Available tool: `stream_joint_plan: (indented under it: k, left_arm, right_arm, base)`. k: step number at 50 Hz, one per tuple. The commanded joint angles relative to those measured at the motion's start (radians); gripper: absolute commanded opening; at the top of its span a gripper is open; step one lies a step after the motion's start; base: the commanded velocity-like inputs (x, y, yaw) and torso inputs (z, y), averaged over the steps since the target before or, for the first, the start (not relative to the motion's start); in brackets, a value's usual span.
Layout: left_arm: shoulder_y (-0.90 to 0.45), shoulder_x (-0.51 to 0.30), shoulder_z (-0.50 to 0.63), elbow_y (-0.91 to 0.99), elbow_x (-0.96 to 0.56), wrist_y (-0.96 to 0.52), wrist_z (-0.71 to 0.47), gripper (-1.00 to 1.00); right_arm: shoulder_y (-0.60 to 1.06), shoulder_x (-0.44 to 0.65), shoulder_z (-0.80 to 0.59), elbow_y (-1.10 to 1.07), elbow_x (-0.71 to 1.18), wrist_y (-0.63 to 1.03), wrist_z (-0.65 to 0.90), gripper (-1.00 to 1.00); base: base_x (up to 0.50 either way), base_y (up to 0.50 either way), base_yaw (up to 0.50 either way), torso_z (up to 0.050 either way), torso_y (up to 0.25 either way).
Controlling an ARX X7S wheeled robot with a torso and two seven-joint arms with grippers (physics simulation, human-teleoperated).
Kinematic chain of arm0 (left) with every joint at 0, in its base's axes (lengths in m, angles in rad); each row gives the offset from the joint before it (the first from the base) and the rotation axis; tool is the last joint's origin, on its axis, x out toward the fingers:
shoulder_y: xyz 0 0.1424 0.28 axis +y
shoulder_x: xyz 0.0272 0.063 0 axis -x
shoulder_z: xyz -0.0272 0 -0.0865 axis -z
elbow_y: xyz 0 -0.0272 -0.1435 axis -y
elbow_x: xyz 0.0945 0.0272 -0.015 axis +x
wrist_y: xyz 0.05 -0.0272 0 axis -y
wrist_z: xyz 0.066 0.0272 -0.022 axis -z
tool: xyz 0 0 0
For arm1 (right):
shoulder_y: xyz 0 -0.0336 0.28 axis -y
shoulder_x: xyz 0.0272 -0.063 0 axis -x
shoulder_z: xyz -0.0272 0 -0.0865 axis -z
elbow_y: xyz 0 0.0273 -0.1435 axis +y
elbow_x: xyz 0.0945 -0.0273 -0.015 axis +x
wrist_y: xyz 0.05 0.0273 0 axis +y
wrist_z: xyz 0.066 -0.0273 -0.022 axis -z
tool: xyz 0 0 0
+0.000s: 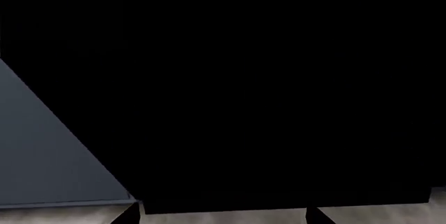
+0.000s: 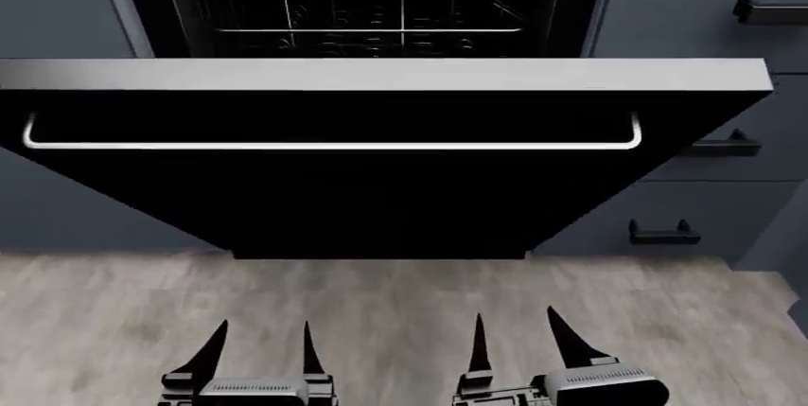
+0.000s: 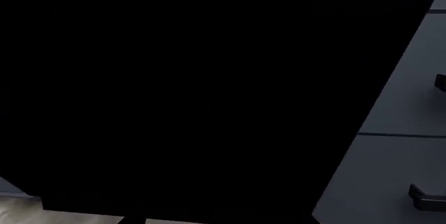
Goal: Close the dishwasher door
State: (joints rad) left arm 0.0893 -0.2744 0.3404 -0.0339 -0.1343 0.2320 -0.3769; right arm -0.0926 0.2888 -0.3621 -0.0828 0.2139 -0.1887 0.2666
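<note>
The floor (image 2: pixel 378 330) is pale wood-grain plank, running from the base of the cabinets toward the robot. Grey-blue cabinet fronts (image 2: pixel 57 198) flank the door (image 2: pixel 378 198) on both sides. To the right of the door sit drawer fronts (image 2: pixel 707 212) with short black handles (image 2: pixel 664 233), stacked one above another.

The door is a wide glossy black panel, hanging partly open: its silver top edge (image 2: pixel 378 75) leans out from the cabinet line toward the robot, while its lower edge stays back at the floor line. A long thin silver bar handle (image 2: pixel 328 145) runs across the door just below that top edge. Above and behind the top edge the dark interior is exposed, with a wire rack (image 2: pixel 366 13) visible inside.

The left hand (image 2: pixel 263 342) is low over the floor, in front of the door and apart from it, fingers pointing at the door and spread apart, holding nothing. The right hand (image 2: pixel 520 335) is beside it, likewise short of the door, fingers apart and empty.

In the left wrist view the door (image 1: pixel 265 88) fills nearly the whole frame as flat black, with a cabinet front (image 1: pixel 42 151) at one side. In the right wrist view the door (image 3: pixel 195 88) does the same, with drawer fronts (image 3: pixel 404 119) beyond its edge.
</note>
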Motion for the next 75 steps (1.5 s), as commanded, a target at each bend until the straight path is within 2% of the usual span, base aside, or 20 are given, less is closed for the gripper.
stream_joint_plan:
  k: [1,14,32,37,44,52,75]
  left_arm:
    - [-0.001,-0.001,0.004,-0.004,0.000,0.003,-0.004,1.00]
    - [0.004,-0.005,0.009,0.004,0.006,0.002,-0.014,1.00]
    - [0.010,-0.020,0.011,0.064,0.011,-0.017,-0.028,1.00]
    - [-0.013,-0.024,-0.004,0.134,0.005,-0.021,-0.040,1.00]
    - [-0.076,-0.028,-0.002,0.192,-0.011,-0.158,-0.043,1.00]
    - [-0.119,-0.025,-0.007,0.164,-0.022,-0.132,-0.030,1.00]
    - [-0.294,0.001,-0.023,0.081,-0.072,-0.192,-0.011,1.00]
  right_arm:
    - [-0.001,0.003,-0.003,0.002,0.003,-0.005,0.003,1.00]
    - [-0.013,0.006,-0.005,-0.002,0.005,-0.031,0.005,1.00]
    - [-0.017,0.008,0.010,-0.041,0.012,-0.049,0.031,1.00]
    - [0.040,0.014,0.022,-0.077,0.026,0.020,0.043,1.00]
    - [0.108,0.010,0.032,-0.078,0.044,0.073,0.051,1.00]
    - [0.159,0.002,0.036,-0.062,0.056,0.100,0.054,1.00]
    - [0.341,-0.015,0.023,0.025,0.052,0.174,0.043,1.00]
  base:
    - [0.50,-0.01,0.00,0.000,0.000]
    - [0.50,-0.01,0.00,0.000,0.000]
    - [0.00,0.00,0.00,0.000,0.000]
    - [0.00,0.00,0.00,0.000,0.000]
    - [0.00,0.00,0.00,0.000,0.000]
    - [0.00,0.00,0.00,0.000,0.000]
    - [0.00,0.00,0.00,0.000,0.000]
